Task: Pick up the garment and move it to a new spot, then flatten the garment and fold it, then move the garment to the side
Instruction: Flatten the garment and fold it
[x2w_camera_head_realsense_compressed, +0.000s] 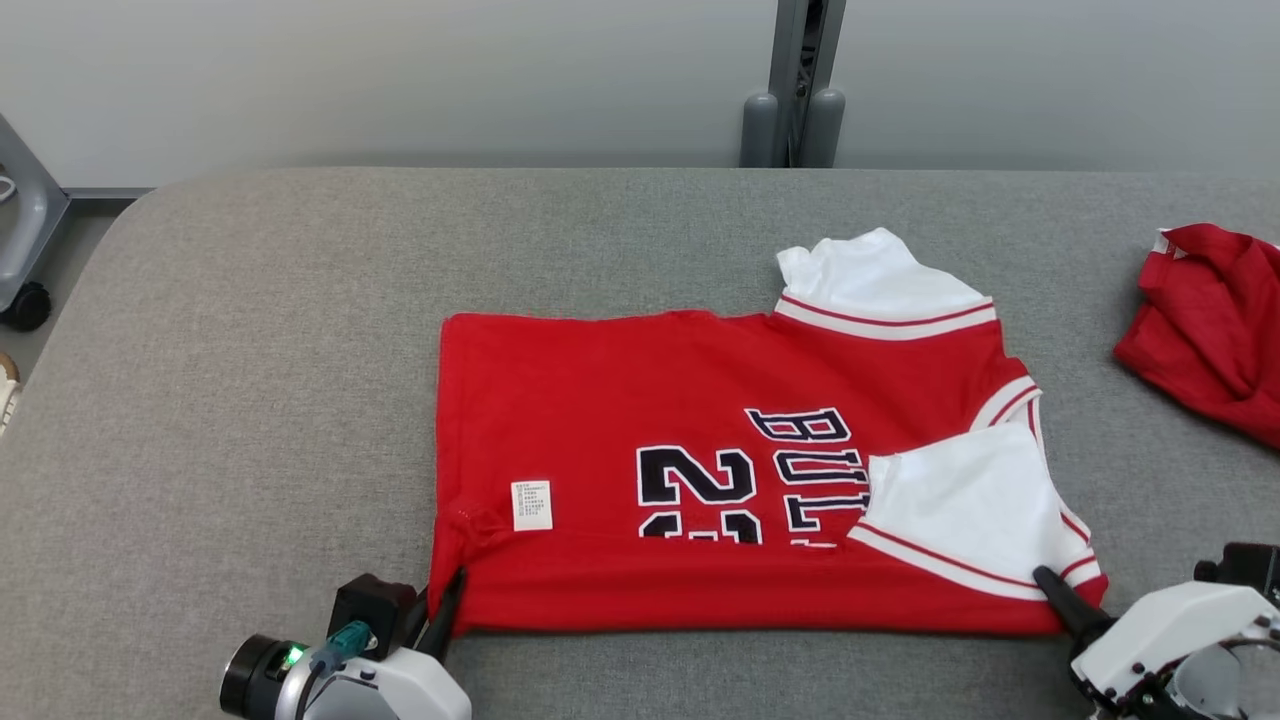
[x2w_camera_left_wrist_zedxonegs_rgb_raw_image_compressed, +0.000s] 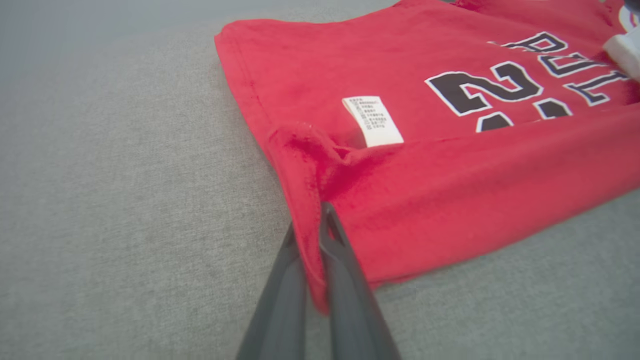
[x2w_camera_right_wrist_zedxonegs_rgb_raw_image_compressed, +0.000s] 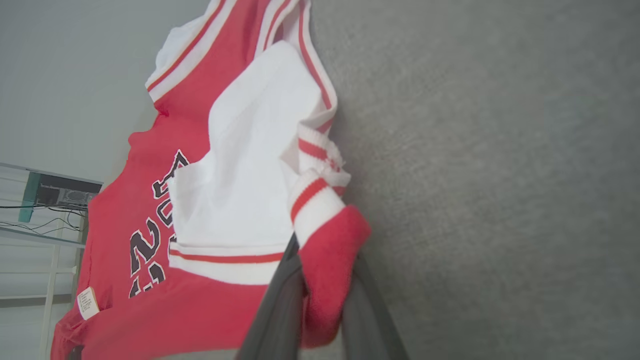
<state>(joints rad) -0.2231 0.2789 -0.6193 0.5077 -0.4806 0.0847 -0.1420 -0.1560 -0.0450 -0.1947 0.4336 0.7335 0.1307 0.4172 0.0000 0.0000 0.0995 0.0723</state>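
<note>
Two grippers have your jersey (x2w_camera_head_realsense_compressed: 590, 400), lying mid-frame on the grey table (x2w_camera_head_realsense_compressed: 250, 380): the left gripper (x2w_camera_head_realsense_compressed: 450, 588) clamps its lower-left corner, the right gripper (x2w_camera_head_realsense_compressed: 1047, 580) pinches its lower-right corner.

The garment (x2w_camera_head_realsense_compressed: 620, 400) is showing bright red, its sleeves (x2w_camera_head_realsense_compressed: 960, 490) white with thin red stripes running at their edges — the lettering (x2w_camera_head_realsense_compressed: 700, 478) is showing black, edged in white, and the small label (x2w_camera_head_realsense_compressed: 531, 505) white. The table (x2w_camera_head_realsense_compressed: 250, 350) is showing a flecked grey; a second cloth (x2w_camera_head_realsense_compressed: 1215, 325) is showing red.
</note>
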